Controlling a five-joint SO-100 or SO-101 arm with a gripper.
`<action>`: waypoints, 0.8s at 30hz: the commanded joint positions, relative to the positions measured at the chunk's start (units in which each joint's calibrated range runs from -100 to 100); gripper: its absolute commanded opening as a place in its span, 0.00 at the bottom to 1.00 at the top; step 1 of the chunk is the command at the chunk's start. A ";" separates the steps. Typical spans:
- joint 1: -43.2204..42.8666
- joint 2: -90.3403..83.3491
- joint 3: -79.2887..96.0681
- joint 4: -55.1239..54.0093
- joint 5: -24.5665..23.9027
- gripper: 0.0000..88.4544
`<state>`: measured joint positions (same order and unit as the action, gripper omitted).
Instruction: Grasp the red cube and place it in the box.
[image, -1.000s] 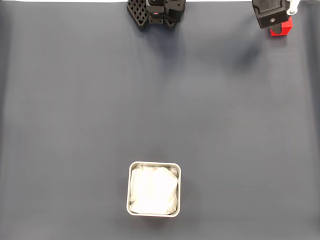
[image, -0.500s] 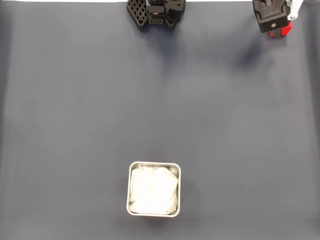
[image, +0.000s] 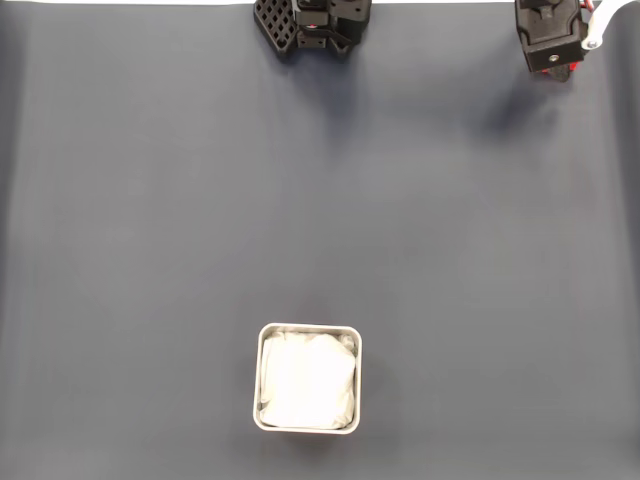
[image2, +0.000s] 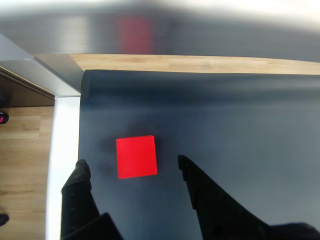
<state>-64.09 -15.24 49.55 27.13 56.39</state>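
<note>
The gripper (image2: 131, 165) stood with its two black fingers spread wide, one tip on each side of the red cube (image2: 136, 156), neither touching it. The cube lay flat on the dark mat (image2: 240, 125) between the tips, a little nearer the finger on the right of the wrist view, with its upper half reaching out past them. Just beyond the left finger ran the mat's edge and a white strip.

In the fixed view the gripper (image: 552, 62) hung at the far top-right corner of the mat, only a sliver of red cube (image: 571, 70) peeping out beneath it. The box (image: 308, 377), metal-rimmed with white lining, sat well away, near the bottom middle.

To grasp cleanly, I judged it should push a touch farther forward and lower, centre the cube, then close squarely on its opposite flat faces.
</note>
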 joint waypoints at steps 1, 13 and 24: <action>-0.68 0.42 -3.11 -1.14 -0.49 0.46; -2.31 3.28 -5.57 -1.39 -2.34 0.46; -3.23 5.28 -6.21 -1.55 -3.13 0.45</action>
<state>-66.54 -9.68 45.57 26.49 53.70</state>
